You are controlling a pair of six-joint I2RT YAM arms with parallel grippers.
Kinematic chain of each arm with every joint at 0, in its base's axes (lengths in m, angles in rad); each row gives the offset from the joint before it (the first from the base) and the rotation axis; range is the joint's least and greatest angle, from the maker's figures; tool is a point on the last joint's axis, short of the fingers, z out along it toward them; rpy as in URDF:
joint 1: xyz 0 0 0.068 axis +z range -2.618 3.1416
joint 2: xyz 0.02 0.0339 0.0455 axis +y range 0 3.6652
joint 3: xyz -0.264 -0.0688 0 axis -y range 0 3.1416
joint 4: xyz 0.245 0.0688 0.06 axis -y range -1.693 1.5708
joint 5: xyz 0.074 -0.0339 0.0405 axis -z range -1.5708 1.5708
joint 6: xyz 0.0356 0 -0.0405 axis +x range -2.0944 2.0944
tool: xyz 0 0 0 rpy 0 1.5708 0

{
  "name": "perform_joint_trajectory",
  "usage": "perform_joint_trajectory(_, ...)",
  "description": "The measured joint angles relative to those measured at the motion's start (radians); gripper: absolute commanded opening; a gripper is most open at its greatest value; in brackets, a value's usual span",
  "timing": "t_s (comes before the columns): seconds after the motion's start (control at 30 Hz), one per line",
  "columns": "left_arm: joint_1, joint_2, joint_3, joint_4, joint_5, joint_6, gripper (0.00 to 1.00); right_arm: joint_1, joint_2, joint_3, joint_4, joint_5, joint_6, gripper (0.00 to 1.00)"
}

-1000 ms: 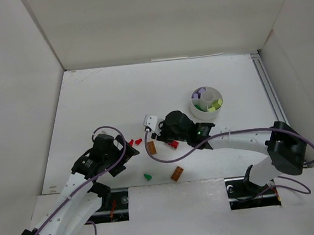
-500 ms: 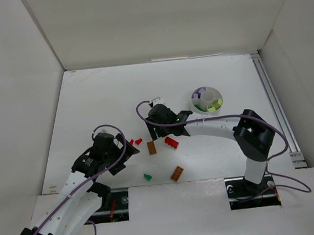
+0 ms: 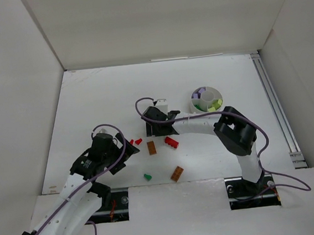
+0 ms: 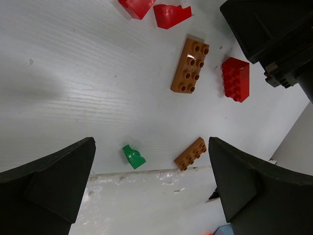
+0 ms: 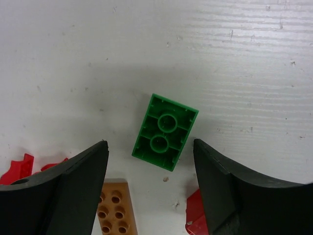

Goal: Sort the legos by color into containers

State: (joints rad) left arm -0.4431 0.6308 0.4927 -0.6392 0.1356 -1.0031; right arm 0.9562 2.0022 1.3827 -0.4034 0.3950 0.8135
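Now, nearest the arm bases, an orange brick (image 3: 177, 173) and a small green piece (image 3: 147, 176) lie loose on the bench (image 3: 100, 101). Just beyond them the left gripper (image 4: 150, 141) hovers with its jaws spread as wide as they go, holding nothing. Its wrist view looks over a second orange brick (image 4: 190, 65), a red brick (image 4: 235, 78) and, further out, two small red pieces (image 4: 168, 14).

Further on, the right gripper (image 5: 150, 143) hangs over a green brick (image 5: 165, 131). Its jaws are spread, one to each side of the brick, and neither touches it. That brick lies flat on the bench with its studs down, so the hollow underside and two round tubes face up. It sits turned at a slant to the jaws, and from above the gripper hides it.

Beyond and to the right, well apart, stands the round white dish (image 3: 192, 104). Purple, pale yellow and greenish pieces already lie in separate wedge compartments.

The green brick is likely very light, rigid and slick-sided, so it should not deform but could skid or pivot if pinched on its corners. The best hold looks to be across its two long side walls, low down, after a turn of the wrist to square the jaws to them. Closing on the slant would probably spin it.
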Motion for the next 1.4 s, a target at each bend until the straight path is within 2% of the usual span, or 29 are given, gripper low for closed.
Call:
perform_joint_trajectory(0.13,0.0,0.0,0.0,0.0,0.002,0.004,1.0,0.0,0.012,0.011,-0.002,0.034,0.045,0.66)
perform_joint_trajectory(0.23,0.0,0.0,0.0,0.0,0.003,0.007,1.0,0.0,0.028,0.027,-0.006,0.06,0.065,0.51)
perform_joint_trajectory(0.27,0.0,0.0,0.0,0.0,0.003,0.008,1.0,0.0,0.036,0.036,-0.01,0.069,0.069,0.41)
perform_joint_trajectory(0.3,0.0,0.0,0.0,0.0,0.003,0.008,1.0,0.0,0.044,0.046,-0.013,0.078,0.073,0.35)
perform_joint_trajectory(0.37,0.0,0.0,0.002,0.0,0.003,0.008,1.0,0.0,0.056,0.064,-0.014,0.095,0.08,0.28)
perform_joint_trajectory(0.43,0.0,0.0,0.005,0.0,0.003,0.008,1.0,-0.002,0.058,0.064,-0.015,0.11,0.079,0.25)
perform_joint_trajectory(0.57,0.0,0.0,0.008,0.001,0.003,0.012,1.0,-0.007,0.001,-0.018,0.049,0.14,-0.021,0.25)
perform_joint_trajectory(0.7,0.0,0.002,0.008,0.002,0.003,0.026,1.0,-0.035,-0.203,-0.188,0.143,0.173,-0.243,0.25)
perform_joint_trajectory(0.93,0.0,0.037,0.014,0.021,0.003,0.044,1.0,-0.203,-0.514,-0.268,0.264,0.231,-0.577,0.24)
perform_joint_trajectory(1.03,0.0,0.057,0.018,0.031,0.006,0.052,1.0,-0.262,-0.535,-0.283,0.288,0.24,-0.71,0.25)
perform_joint_trajectory(1.17,0.0,0.09,0.019,0.039,0.011,0.056,1.0,-0.268,-0.509,-0.311,0.284,0.242,-0.854,0.25)
perform_joint_trajectory(1.4,0.0,0.111,0.024,0.05,0.011,0.064,1.0,-0.28,-0.45,-0.32,0.27,0.291,-0.922,0.25)
